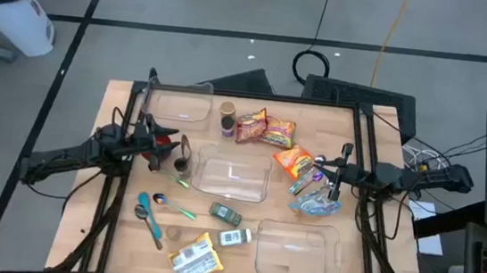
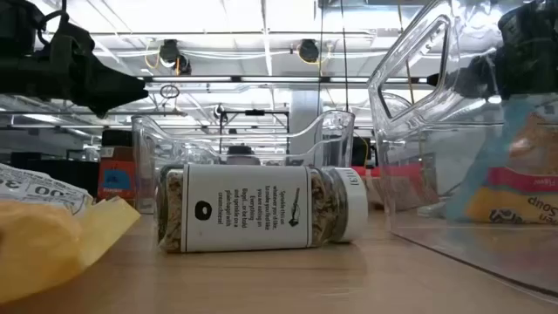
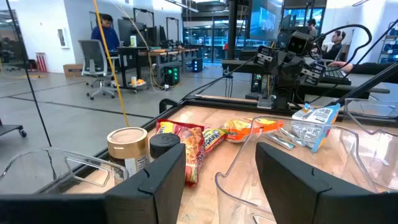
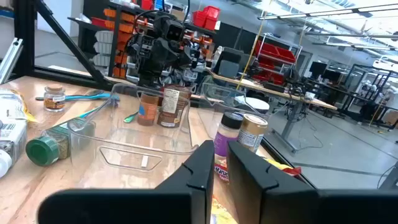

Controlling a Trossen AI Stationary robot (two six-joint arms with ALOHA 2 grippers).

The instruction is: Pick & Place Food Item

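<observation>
My right gripper point(image 1: 335, 190) hovers right of centre, pointing roughly level toward the table's middle, shut above a blue-and-white food packet point(image 3: 314, 124) that rests on the table; the packet also shows as a blue strip behind a clear wall point(image 2: 510, 148). The right wrist view does not show the packet past the nearly closed fingers point(image 4: 222, 168). My left gripper point(image 1: 164, 142) hangs open over the table's left side, with nothing between its fingers point(image 3: 221, 174). It stands above two small brown jars point(image 4: 158, 106). A clear container point(image 1: 235, 179) sits in the middle between the two arms. My right gripper is clear of the packet, coming from the side with the fingers pointing roughly level. The packet rests on the table below the fingers.
Two more clear containers stand at the far left point(image 1: 175, 103) and near right point(image 1: 298, 252). Snack bags point(image 1: 265, 130), an orange bag point(image 1: 293, 162) and a capped jar point(image 1: 226, 117) lie at the far middle. Spice jars point(image 1: 225, 213), spoons point(image 1: 148, 217) and a yellow packet point(image 1: 194, 257) lie near the front.
</observation>
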